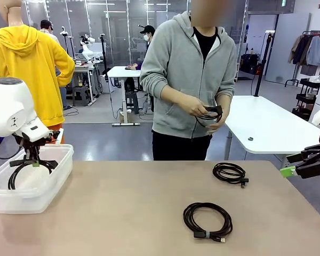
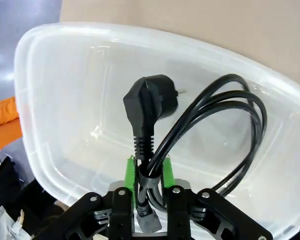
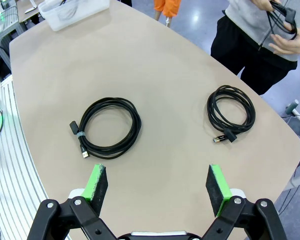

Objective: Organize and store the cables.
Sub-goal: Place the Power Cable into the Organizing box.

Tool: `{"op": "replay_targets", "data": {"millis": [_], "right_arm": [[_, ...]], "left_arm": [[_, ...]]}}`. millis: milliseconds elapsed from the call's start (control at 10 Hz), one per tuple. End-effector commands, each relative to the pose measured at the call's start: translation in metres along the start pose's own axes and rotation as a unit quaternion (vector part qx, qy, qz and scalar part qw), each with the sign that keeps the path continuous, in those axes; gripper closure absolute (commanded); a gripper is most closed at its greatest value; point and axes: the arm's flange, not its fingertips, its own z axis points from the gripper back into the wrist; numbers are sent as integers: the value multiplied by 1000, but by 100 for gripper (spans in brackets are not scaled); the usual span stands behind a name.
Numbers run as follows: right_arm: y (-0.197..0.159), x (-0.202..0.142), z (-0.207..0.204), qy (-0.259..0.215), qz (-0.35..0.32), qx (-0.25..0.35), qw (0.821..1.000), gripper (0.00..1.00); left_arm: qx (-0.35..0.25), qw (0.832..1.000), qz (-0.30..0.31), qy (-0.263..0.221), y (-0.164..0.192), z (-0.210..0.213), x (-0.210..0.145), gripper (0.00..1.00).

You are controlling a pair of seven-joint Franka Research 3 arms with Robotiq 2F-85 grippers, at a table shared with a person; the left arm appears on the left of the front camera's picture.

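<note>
One cable (image 1: 12, 176) shows dimly through the translucent bin (image 1: 48, 197) wall.

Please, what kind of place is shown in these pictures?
Probably a robotics lab in an open hall: a white robot arm at the beige table, white work tables on a grey floor, and glass partitions behind.

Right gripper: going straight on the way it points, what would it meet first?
Most likely bare tabletop, in the gap between the larger coiled cable and the smaller cable. The open right gripper looks aimed clear of both, though depth is hard to judge.
</note>
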Motion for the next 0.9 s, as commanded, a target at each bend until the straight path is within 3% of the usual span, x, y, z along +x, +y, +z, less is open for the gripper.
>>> {"op": "replay_targets", "data": {"millis": [0, 100, 200, 300, 600, 700, 800], "right_arm": [[1, 3, 1, 3, -12, 2, 1000, 0], [1, 3, 1, 3, -12, 2, 1000, 0], [1, 3, 1, 3, -12, 2, 1000, 0], [1, 3, 1, 3, -12, 2, 1000, 0], [1, 3, 1, 3, -12, 2, 1000, 0], [1, 3, 1, 3, -12, 2, 1000, 0], [1, 3, 1, 3, -12, 2, 1000, 0]], "left_arm": [[2, 1000, 8, 11, -6, 2, -2, 49], [4, 1000, 13, 11, -6, 4, -3, 29], [8, 1000, 17, 8, -7, 7, -4, 21], [12, 1000, 19, 11, -8, 9, -5, 1], [21, 999, 44, 9, -14, 14, -4, 0], [9, 1000, 16, -1, 0, 13, -4, 18], [9, 1000, 16, -1, 0, 13, -4, 18]]}}
